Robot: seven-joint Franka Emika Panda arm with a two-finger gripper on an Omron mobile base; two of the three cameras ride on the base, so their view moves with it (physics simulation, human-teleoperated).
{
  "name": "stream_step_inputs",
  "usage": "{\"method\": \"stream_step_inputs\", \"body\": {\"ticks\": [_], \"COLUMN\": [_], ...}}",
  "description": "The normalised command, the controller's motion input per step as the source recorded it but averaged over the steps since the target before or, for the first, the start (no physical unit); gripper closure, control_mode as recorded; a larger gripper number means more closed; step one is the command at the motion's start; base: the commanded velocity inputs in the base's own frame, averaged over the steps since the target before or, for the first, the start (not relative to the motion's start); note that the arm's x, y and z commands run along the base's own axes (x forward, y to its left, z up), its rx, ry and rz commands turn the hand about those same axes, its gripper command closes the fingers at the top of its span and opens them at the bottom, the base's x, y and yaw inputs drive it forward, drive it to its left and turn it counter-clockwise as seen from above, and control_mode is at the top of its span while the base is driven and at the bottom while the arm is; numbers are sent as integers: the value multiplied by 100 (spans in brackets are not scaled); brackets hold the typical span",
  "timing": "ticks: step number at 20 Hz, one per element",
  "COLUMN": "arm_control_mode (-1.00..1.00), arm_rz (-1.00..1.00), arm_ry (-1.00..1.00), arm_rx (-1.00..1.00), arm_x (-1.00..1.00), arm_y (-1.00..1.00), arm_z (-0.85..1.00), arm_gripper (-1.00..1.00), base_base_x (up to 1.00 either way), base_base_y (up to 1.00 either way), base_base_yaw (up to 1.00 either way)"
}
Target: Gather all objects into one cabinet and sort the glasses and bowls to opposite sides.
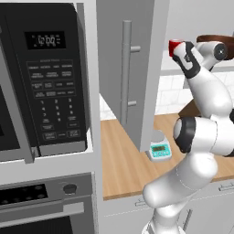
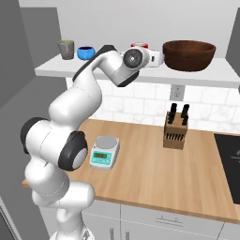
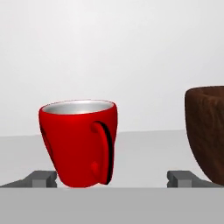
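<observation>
Hand (image 3: 112, 178) was spread wide, level with the red mug (image 3: 78, 142) on the shelf (image 3: 144, 146); best centre left, clearing the brown bowl (image 3: 205, 131).

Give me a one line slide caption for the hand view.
Open hand lined up on the upright red mug, its handle facing the camera, with the brown bowl standing apart beside it on the shelf.

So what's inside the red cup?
The red cup stands upright on the shelf. Through its open top you see a bit of pale grey inner wall. The bottom is hidden by the rim, so can't tell if it's empty.
</observation>
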Motion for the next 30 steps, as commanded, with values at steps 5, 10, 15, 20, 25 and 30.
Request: {"method": "stream_step_inputs", "body": {"ticks": [5, 10, 15, 20, 25, 30], "arm_control_mode": [-100, -100, -100, -100, -100, -100], "arm_rz": [0, 1, 3, 4, 5, 8], "arm_ry": [0, 0, 0, 0, 0, 0], "arm_rx": [0, 0, 0, 0, 0, 0], "arm_x": [7, 3, 2, 7, 18, 6], "arm_y": [0, 0, 0, 0, 0, 0], "arm_z": [0, 0, 0, 0, 0, 0], "arm_gripper": [-100, -100, -100, -100, -100, 100], "base_base_x": [0, 0, 0, 0, 0, 0], "base_base_y": [0, 0, 0, 0, 0, 0], "base_base_yaw": [0, 0, 0, 0, 0, 0]}}
